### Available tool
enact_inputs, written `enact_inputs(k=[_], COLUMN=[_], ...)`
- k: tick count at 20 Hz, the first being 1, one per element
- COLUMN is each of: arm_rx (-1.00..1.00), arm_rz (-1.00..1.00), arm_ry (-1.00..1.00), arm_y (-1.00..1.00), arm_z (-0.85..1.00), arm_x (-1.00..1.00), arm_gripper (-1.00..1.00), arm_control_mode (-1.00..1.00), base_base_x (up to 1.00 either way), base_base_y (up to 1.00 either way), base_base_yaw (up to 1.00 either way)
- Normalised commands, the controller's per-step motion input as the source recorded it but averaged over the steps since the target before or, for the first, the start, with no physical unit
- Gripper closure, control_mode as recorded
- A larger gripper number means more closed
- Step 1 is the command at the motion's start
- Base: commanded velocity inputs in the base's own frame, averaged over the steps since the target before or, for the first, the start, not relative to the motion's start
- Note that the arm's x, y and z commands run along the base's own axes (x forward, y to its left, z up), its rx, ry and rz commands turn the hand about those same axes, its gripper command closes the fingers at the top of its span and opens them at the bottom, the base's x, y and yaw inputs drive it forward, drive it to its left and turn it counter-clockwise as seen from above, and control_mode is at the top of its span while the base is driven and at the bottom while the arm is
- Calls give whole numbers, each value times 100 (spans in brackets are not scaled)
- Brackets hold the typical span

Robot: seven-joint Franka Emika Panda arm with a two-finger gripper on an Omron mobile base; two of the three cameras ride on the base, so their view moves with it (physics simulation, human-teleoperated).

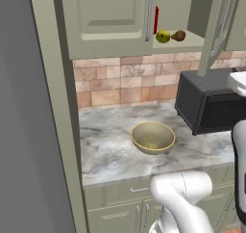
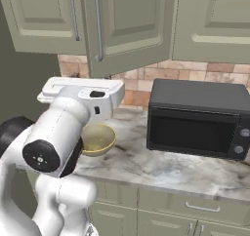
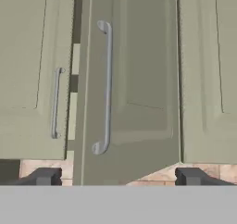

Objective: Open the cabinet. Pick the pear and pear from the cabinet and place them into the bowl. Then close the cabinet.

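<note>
The cabinet's right door (image 1: pixel 217 25) stands swung open, and its left door (image 1: pixel 108 15) is shut. On the shelf inside lie a yellow-green pear (image 1: pixel 163 36) and a browner pear (image 1: pixel 178 35), side by side. The golden-tan bowl (image 1: pixel 153 136) sits empty on the marble counter below; the arm partly hides the bowl (image 2: pixel 101 138) in the right base view. In the hand view my gripper (image 3: pixel 118 177) is open, fingertips (image 3: pixel 46 177) wide apart with nothing between them. It faces the open door's long bar handle (image 3: pixel 107 86) from a short distance.
A black microwave (image 1: pixel 211 104) stands on the counter right of the bowl, under the open door. A thin red thing (image 1: pixel 156 19) stands upright left of the pears on the shelf. A tall grey panel (image 1: pixel 29 131) bounds the counter on the left. Lower cabinets (image 2: pixel 185 213) run beneath.
</note>
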Motion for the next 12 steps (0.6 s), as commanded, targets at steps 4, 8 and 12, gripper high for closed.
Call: enact_inputs(k=[4, 8, 12], arm_rx=[-10, -12, -10], arm_rz=[-26, -28, -25], arm_ry=[-4, -8, -9], arm_y=[82, 97, 83], arm_z=[-18, -1, 0], arm_x=[-23, 0, 14], arm_gripper=[-100, -100, -100], arm_control_mode=[-100, -100, -100], base_base_x=[0, 0, 0], base_base_y=[0, 0, 0], base_base_yaw=[0, 0, 0])
